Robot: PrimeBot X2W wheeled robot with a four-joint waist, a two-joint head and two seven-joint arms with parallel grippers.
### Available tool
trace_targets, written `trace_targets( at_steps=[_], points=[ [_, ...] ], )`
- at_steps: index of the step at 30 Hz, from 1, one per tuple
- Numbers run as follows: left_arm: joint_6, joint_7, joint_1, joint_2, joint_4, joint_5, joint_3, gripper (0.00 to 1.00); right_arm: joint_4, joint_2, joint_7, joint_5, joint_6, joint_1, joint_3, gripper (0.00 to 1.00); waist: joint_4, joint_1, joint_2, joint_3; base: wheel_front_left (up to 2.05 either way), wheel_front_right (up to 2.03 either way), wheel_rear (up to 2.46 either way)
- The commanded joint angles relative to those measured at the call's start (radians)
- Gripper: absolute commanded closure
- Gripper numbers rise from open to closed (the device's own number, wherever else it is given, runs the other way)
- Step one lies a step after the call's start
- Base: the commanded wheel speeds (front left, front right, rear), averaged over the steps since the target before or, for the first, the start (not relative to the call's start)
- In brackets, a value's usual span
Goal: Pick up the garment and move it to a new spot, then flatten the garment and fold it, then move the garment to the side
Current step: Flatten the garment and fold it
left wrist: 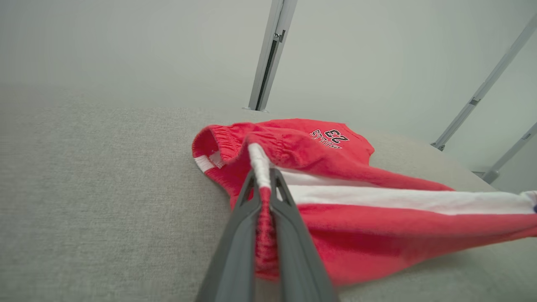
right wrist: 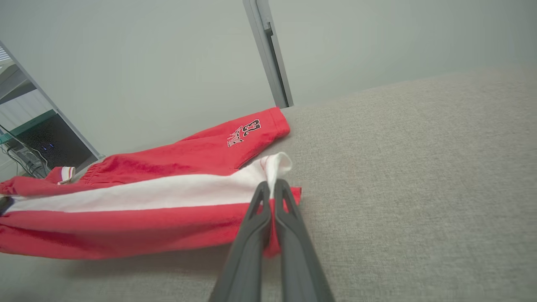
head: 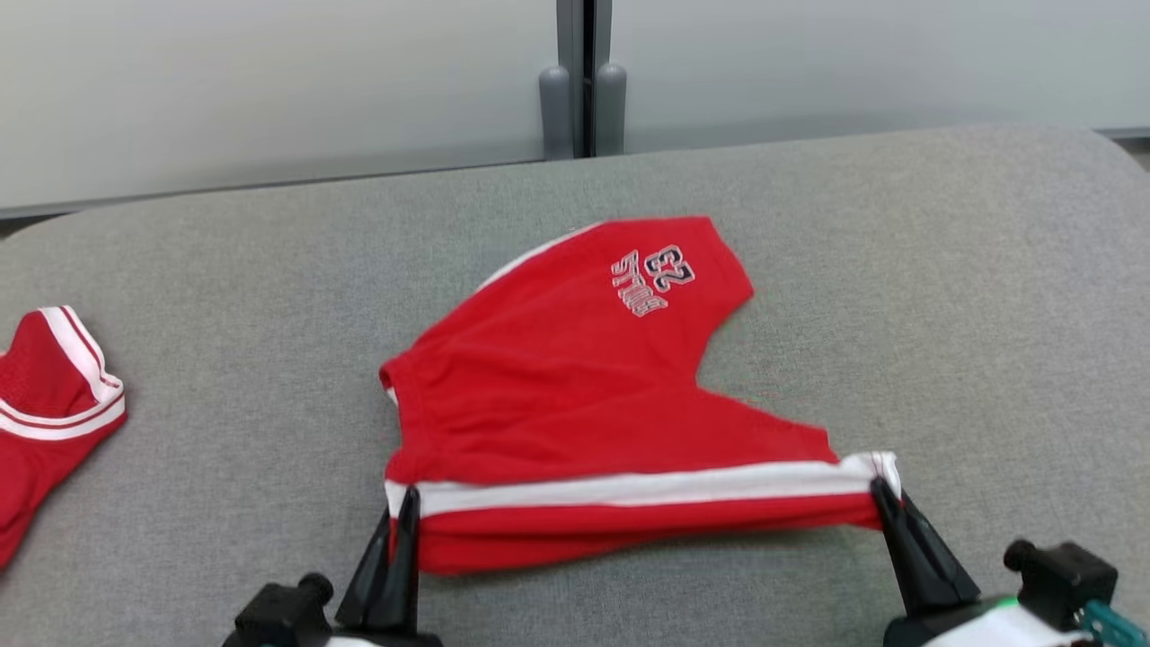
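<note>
Presently, red shorts [head: 575, 395], frame centre, stretch between left gripper [head: 407, 496] and right gripper [head: 880, 487], each clamped on the striped edge, likely for flattening.

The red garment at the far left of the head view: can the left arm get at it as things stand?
Probably not yet. The left gripper is shut on a corner of the red shorts, so it must let go first; the other garment lies apart, further to its left.
</note>
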Motion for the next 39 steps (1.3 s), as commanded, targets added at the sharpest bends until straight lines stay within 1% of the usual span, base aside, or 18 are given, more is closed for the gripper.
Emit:
trace_targets(
  at_steps=[1,6,10,14,18,22,27,31,33,36,39],
  points=[
    [0.007,0.008,0.02,0.006,-0.021,-0.004,0.001,1.0,-0.025,0.002,0.018,-0.015,0.0,0.034,-0.018,1.0,0.004,0.0,-0.0001,-0.018,0.0,0.0,0.0],
    [0.026,0.047,0.079,0.016,-0.084,-0.009,-0.004,1.0,-0.126,0.018,0.099,-0.051,0.0,0.14,-0.076,1.0,0.009,0.0,-0.0001,-0.041,0.0,0.0,0.0],
    [0.036,0.065,0.095,0.022,-0.115,-0.017,-0.003,1.0,-0.184,0.03,0.15,-0.071,0.0,0.182,-0.114,1.0,0.01,0.0,-0.0001,-0.048,0.0,0.0,0.0],
    [0.04,0.075,0.084,0.021,-0.123,-0.026,-0.003,1.0,-0.209,0.034,0.175,-0.079,0.0,0.186,-0.138,1.0,0.016,0.0,-0.0001,-0.043,0.0,0.0,0.0],
    [0.049,0.096,0.038,0.018,-0.128,-0.029,-0.011,1.0,-0.218,0.021,0.197,-0.086,0.0,0.131,-0.157,1.0,0.03,0.0,-0.0001,-0.015,0.0,0.0,0.0],
    [0.034,0.106,-0.039,0.015,-0.115,-0.055,-0.014,1.0,-0.204,-0.015,0.198,-0.086,0.0,0.022,-0.16,1.0,0.047,0.0,-0.0001,0.046,0.0,0.0,0.0],
    [0.023,0.099,-0.175,0.01,-0.075,-0.088,-0.008,1.0,-0.14,-0.087,0.195,-0.071,0.0,-0.192,-0.119,1.0,0.077,0.0,-0.0001,0.145,0.0,0.0,0.0],
    [0.021,0.084,-0.282,0.006,-0.017,-0.12,-0.017,1.0,-0.049,-0.14,0.194,-0.045,0.0,-0.377,-0.057,1.0,0.109,0.0,-0.0001,0.216,0.0,0.0,0.0],
    [0.024,0.073,-0.327,0.004,0.019,-0.14,-0.026,1.0,0.007,-0.155,0.194,-0.032,0.0,-0.458,-0.022,1.0,0.126,0.0,-0.0001,0.244,0.0,0.0,0.0],
    [0.028,0.057,-0.393,0.003,0.07,-0.184,-0.043,1.0,0.093,-0.169,0.185,-0.005,0.0,-0.582,0.036,1.0,0.146,0.0,-0.0001,0.282,0.0,0.0,0.0],
    [0.046,0.037,-0.44,0.003,0.117,-0.229,-0.063,1.0,0.191,-0.166,0.178,0.025,0.0,-0.685,0.109,1.0,0.156,0.0,-0.0001,0.311,0.0,0.0,0.0]
  ],
)
